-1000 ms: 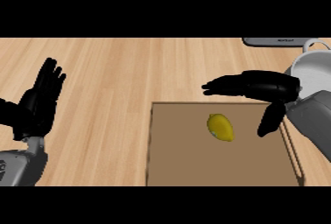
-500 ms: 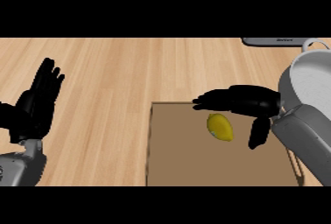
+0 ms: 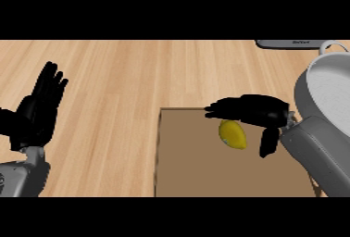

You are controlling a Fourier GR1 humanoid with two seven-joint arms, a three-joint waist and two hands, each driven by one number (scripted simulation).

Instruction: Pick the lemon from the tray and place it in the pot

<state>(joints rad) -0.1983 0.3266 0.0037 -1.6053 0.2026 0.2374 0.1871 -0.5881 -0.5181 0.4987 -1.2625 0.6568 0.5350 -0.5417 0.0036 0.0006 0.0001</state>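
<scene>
Over the last second the right hand (image 3: 252, 112) came in from the pot (image 3: 328, 88) side and down over the lemon (image 3: 233, 134). It bracketed the fruit, fingers above and thumb beside, not closed on it. Lemon lay unmoved on the tray (image 3: 184, 162): grasp pending. Left hand (image 3: 37, 113) rested open over the table (image 3: 137, 74). Lettering on the grey object (image 3: 290, 44) at top was unreadable.
</scene>
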